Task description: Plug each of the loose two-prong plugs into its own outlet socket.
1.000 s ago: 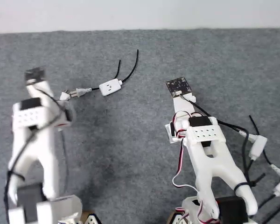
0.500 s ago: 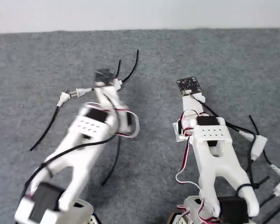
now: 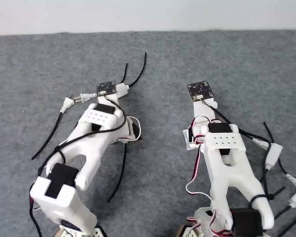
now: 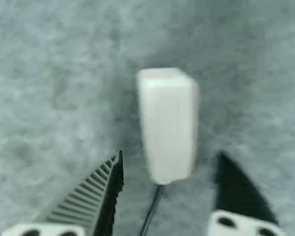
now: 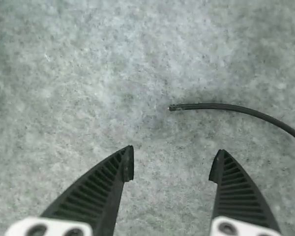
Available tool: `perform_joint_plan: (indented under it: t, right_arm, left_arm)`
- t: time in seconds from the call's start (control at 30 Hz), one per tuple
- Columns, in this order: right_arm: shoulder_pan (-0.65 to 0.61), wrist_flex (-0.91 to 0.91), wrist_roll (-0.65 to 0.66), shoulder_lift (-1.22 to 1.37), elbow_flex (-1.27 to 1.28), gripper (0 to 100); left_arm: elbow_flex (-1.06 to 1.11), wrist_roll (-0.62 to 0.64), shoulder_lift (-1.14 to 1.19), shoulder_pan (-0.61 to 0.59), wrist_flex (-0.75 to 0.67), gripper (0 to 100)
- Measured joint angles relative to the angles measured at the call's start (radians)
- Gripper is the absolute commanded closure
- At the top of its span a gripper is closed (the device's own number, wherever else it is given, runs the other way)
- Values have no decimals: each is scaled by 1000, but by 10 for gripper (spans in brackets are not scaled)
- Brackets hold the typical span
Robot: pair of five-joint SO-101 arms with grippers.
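Where the left arm stretches out over the grey worktop point(image 3: 246, 59), the outlet socket point(image 4: 167, 123) lies beneath it. It is a plain white oblong block with squared edges, blurred in the left wrist camera. A thin black lead point(image 4: 152, 216) comes out of the end nearest the claw. The block's long axis runs straight away from the left claw point(image 4: 170, 156), crosswise to the line between the two fingertips, and the lead end points back toward the wrist. That claw stands wide, with one dark finger point(image 4: 110, 187) on each side of the near end. Grey shows between block and finger on both sides, so nothing is gripped.

From above, the arm's claw hides the block, and a white end of another socket pokes out just beside the wrist board. Two black wires point(image 3: 138, 74) curl from there toward the far side. Near that other socket, on its left, lies a plug point(image 3: 80, 98) with a metal barrel, set roughly left to right. I cannot tell whether it is seated in anything.

The right claw point(image 5: 175, 150) is also spread wide and holds nothing. It hangs over bare grey, with the loose end of a black cable point(image 5: 226, 107) lying just past its fingertips, well apart from the socket. Two white plug bodies point(image 3: 272, 154) on black leads lie at the right edge, beside the right arm.
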Motion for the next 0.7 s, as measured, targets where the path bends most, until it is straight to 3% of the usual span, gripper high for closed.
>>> perform_joint_plan:
  t: [0.27, 0.37, 0.5, 0.7]
  right_arm:
    - [0, 0, 0, 0, 0, 746]
    - [0, 0, 0, 0, 0, 746]
    - [2, 0, 0, 0, 0, 746]
    - [2, 0, 0, 0, 0, 746]
  left_arm:
    - [-54, -143, -63, -63, 118, 653]
    - [-57, -239, -176, -51, 163, 751]
    - [-57, -353, -284, 51, 172, 993]
    - [-58, -377, -210, 175, 43, 988]
